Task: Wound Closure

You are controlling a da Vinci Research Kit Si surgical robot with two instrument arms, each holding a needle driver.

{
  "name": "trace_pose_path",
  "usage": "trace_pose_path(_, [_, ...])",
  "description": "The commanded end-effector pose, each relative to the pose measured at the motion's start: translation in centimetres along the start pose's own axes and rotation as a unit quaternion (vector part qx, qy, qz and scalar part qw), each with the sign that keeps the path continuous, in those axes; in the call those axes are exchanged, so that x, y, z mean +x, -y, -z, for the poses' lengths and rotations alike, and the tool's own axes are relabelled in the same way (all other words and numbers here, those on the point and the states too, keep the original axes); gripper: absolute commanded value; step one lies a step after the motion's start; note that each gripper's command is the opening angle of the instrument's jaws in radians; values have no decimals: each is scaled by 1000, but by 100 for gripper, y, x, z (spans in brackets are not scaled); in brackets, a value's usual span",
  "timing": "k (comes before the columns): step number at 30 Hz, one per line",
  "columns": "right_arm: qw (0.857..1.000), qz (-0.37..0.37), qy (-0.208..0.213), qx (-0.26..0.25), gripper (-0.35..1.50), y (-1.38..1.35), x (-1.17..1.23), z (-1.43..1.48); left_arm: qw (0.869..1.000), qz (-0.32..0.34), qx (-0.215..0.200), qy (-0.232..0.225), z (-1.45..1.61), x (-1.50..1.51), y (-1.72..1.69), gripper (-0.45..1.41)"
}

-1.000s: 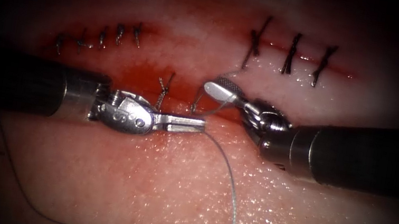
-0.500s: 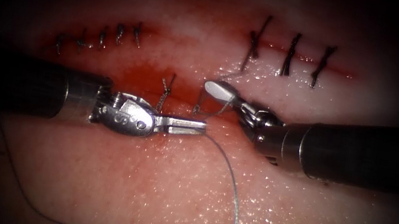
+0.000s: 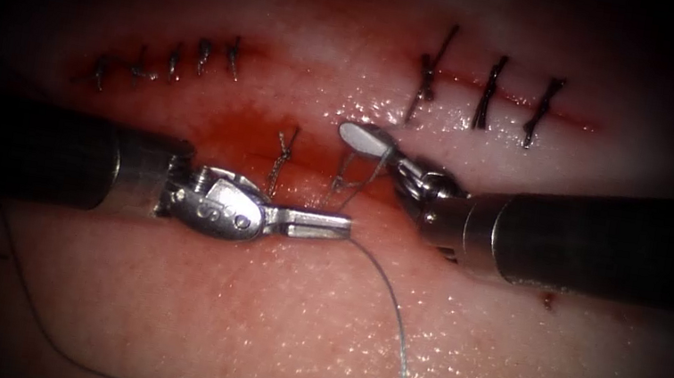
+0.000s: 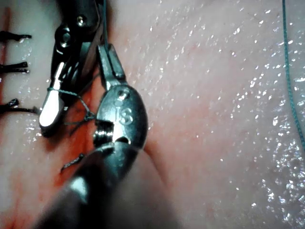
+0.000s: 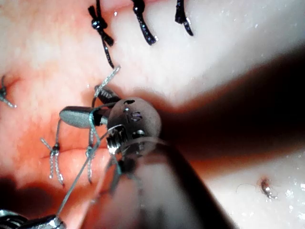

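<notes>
Your left arm's slim steel needle driver [image 3: 313,224] lies level along the near edge of the red open cut [image 3: 314,190] in the pale, wet pork-belly tissue [image 3: 288,326]. Its jaws are pressed together on the thin grey-green suture thread [image 3: 397,325] right at their tip. From that tip the thread runs out to the right, bends and drops in a long slack curve over the tissue towards the lower edge of the endoscope view. Your left wrist view shows the same closed jaws [image 4: 109,67] lying on the tissue. Your right arm's matching steel needle driver [image 3: 367,144] reaches in over the right-hand part of the cut with its jaws parted a little; they clamp nothing. A loop of the thread [image 3: 348,173] is wound round the flat, bright jaw and hangs from it down to the cut, just above the left tool's tip. In your right wrist view the thread crosses that tool [image 5: 78,117] and slants away to the left tool's tip. The two tools are close but not touching. Just left of the loop, a short grey knotted stitch [image 3: 281,153] with two cut ends stands in the cut, in a patch of red fluid [image 3: 229,131]. Farther up the tissue, a row of small dark stitches [image 3: 172,64] lies to the left and three longer dark stitches [image 3: 488,91] close a line to the right.
</notes>
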Motion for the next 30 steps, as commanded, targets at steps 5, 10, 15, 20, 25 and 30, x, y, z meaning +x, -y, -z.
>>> trace_pose_path(5, [997, 74, 8, -16, -35, 16, -13, 3, 1000, 2, -4, -3, -1, -3, -8, -45])
trace_pose_path(10, [993, 120, -10, 16, -35, 37, -12, 12, 1000, 9, 3, 3, 10, 2, -3, -45])
trace_pose_path(15, [986, 162, 3, 32, -35, 57, -23, 21, 999, 23, 27, 26, 33, 12, 19, -45])
trace_pose_path(20, [980, 195, 9, 42, -35, 67, -36, 31, 994, 49, 70, 71, 55, 8, 45, -45])
trace_pose_path(25, [975, 219, 10, 45, -35, 74, -44, 44, 980, 41, 116, 153, 66, -14, 60, -45])
trace_pose_path(30, [968, 245, 22, 57, -35, 80, -61, 59, 960, -19, 151, 236, 76, -29, 72, -45])
